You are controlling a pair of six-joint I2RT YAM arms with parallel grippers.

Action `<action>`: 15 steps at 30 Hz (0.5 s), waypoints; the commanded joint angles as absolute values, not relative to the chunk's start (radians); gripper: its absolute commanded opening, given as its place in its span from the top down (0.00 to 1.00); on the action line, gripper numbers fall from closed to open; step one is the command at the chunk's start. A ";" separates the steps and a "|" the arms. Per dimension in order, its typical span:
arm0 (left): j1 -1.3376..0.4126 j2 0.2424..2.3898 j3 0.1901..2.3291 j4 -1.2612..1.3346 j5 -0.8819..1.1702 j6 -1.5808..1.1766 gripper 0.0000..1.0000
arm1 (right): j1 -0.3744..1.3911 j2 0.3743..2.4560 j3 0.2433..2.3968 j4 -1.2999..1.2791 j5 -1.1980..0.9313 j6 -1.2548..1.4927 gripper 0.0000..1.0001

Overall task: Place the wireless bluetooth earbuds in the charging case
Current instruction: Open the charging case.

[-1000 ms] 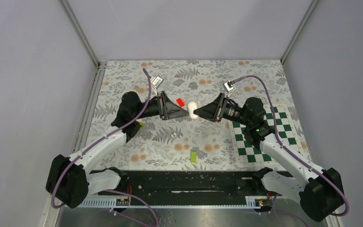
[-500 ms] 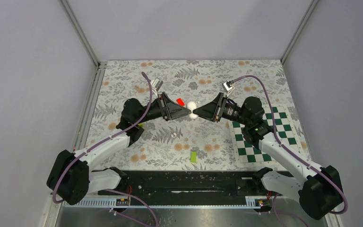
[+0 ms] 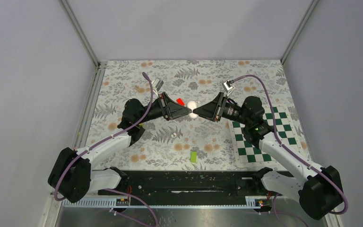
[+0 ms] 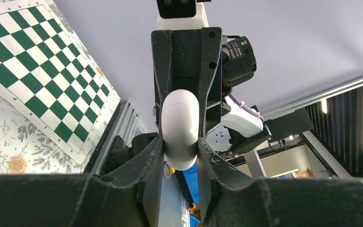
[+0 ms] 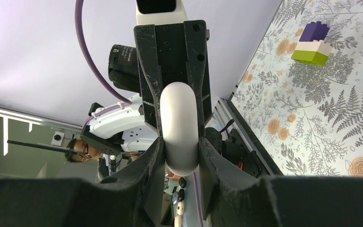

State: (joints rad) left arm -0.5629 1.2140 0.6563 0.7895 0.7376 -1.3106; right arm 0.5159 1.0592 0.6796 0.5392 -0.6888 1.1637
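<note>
over the floral counter (image 3: 203, 75), the charging case (image 4: 180, 130) hangs midair, left fingers (image 4: 151, 165) and right fingers (image 5: 152, 163) both pinching it.

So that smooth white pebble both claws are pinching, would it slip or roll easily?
Probably slippery: the charging case looks glossy and rounded, so the left gripper and right gripper each pinch only curved sides. It looks rigid, as neither pinch dents it. Set down, it would likely rock or roll, having no flat face that shows.
</note>
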 commanded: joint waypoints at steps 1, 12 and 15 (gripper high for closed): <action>-0.574 1.208 0.658 0.946 0.734 -1.344 1.00 | 0.521 1.055 0.714 0.436 -0.645 1.107 0.73; -0.574 1.192 0.653 0.974 0.748 -1.362 1.00 | 0.495 1.046 0.662 0.398 -0.559 1.133 0.72; -0.574 1.191 0.650 0.980 0.749 -1.366 1.00 | 0.491 1.050 0.653 0.399 -0.557 1.145 0.70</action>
